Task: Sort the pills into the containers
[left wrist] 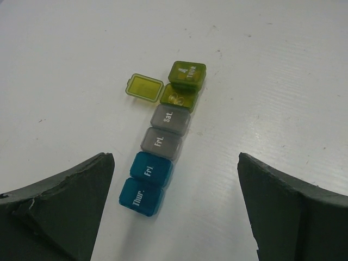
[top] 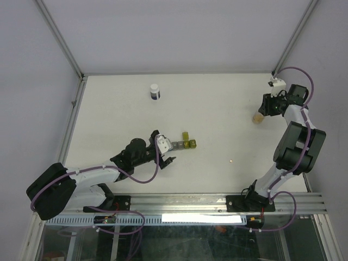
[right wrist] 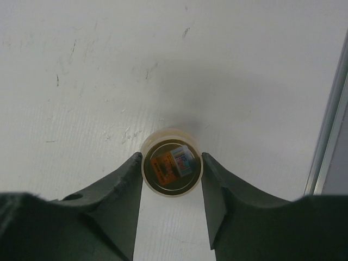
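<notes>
Only the left wrist view reads the labels on the containers [left wrist: 162, 148], "Thur.", "Fri.", "Sat.", on the table [left wrist: 272, 81]. Pills [left wrist: 176, 98] lie in an open green one, the left tool [left wrist: 174, 163] spread. The right tool [right wrist: 172, 163] pinches a vial [right wrist: 171, 176].

The containers [left wrist: 161, 142] lie flat in one joined row: two blue cubes, two grey, two olive-green. One green cube stands open, its lid [left wrist: 144, 87] flipped aside, with pale pills [left wrist: 175, 99] inside.
</notes>
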